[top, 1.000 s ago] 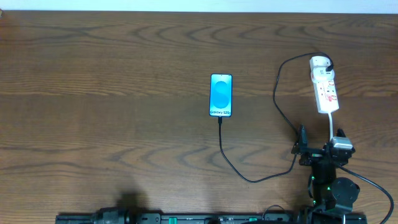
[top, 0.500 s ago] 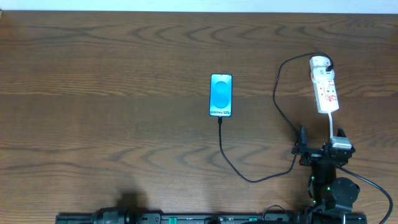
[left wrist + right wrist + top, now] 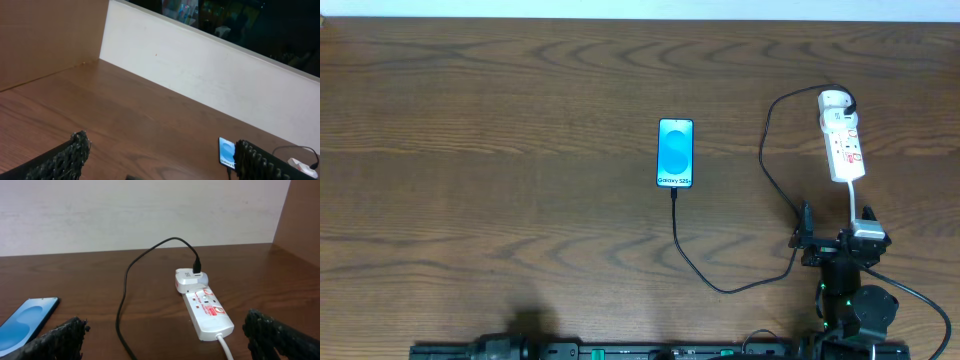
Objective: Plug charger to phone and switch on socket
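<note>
The phone [image 3: 675,153] lies face up mid-table, its blue screen lit; it also shows in the wrist views [image 3: 226,151] [image 3: 27,322]. The thin black charger cable [image 3: 692,262] runs from the phone's near edge, where its tip meets the phone, loops right and climbs to the rounded white plug [image 3: 189,278] at the far end of the socket [image 3: 842,140] [image 3: 205,307]. My right gripper [image 3: 834,236] [image 3: 170,342] hangs open just short of the socket's near end, nothing between its fingers. My left gripper [image 3: 162,167] is open over bare table, far left of the phone.
The socket's white cord [image 3: 225,349] leads from its near end toward my right arm's base [image 3: 855,300]. A pale wall [image 3: 200,75] borders the table's far edge, and a wooden side panel [image 3: 305,220] stands at the right.
</note>
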Available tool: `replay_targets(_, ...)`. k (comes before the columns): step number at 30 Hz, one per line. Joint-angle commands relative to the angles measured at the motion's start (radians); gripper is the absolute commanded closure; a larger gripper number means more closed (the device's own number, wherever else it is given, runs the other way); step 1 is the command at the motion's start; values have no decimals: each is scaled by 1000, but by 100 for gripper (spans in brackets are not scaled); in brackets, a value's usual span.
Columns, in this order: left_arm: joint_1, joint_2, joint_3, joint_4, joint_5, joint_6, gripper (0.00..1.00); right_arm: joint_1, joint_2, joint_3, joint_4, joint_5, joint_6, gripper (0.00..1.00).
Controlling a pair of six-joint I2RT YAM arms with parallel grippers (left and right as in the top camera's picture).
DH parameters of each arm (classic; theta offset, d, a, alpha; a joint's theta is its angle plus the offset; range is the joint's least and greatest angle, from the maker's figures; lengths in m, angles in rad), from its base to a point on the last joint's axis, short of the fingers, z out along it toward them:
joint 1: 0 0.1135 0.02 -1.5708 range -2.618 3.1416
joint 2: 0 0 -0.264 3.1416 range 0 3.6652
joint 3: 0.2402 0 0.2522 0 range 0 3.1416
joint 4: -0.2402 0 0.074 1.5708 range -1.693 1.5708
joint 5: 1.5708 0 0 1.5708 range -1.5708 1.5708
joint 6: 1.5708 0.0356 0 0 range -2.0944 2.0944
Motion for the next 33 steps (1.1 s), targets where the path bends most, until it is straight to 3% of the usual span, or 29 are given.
replay_targets(1,5,-6,-1,-78,-9,9,5,-2,-3,-2,-5,11,-11,1)
replay_targets(18,-7,-6,-1,-78,-4,8,5,-2,-3,-2,-5,11,-11,1)
replay_targets(22,-7,-6,-23,-41,14,-43,5,-2,-3,-2,-5,11,-11,1)
replay_targets(33,-21,-6,-404,278,14,-43,5,-2,-3,-2,-5,11,-11,1)
